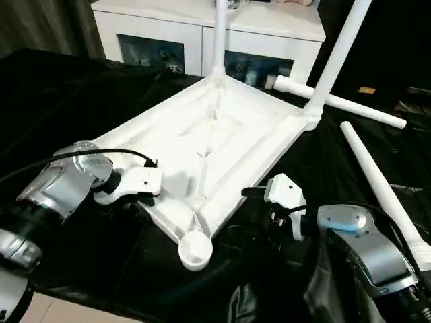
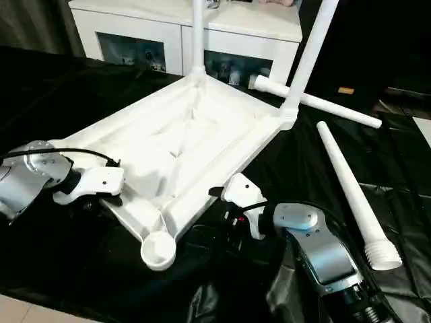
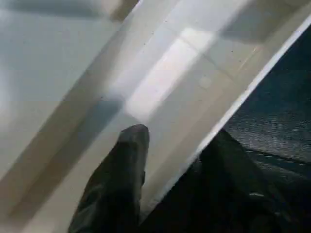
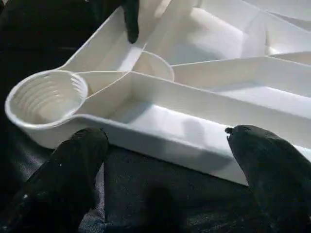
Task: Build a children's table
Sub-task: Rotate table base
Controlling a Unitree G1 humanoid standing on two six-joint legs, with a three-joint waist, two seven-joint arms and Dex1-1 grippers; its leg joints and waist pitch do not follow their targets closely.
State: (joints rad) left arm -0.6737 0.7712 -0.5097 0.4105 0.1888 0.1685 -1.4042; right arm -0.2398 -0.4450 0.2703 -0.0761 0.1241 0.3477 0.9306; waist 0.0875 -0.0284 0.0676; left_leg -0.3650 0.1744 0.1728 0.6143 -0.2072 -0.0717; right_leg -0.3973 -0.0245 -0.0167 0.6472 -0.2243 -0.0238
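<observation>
Upturned tabletop (image 1: 215,141) on black sheet (image 1: 60,94), ribs up, two legs (image 1: 220,33) standing in far corner sockets. Two loose legs (image 1: 380,188) lying on sheet to right, well apart from near edge. Near corner socket (image 1: 196,249) empty, bare sheet around it. Left gripper (image 3: 165,160) straddling tabletop's left rim, one finger (image 3: 121,165) inside, one outside, clamped on rim. Right gripper (image 4: 165,160) spread wide, just short of near long edge, not touching. White cabinet (image 1: 202,33) behind.
</observation>
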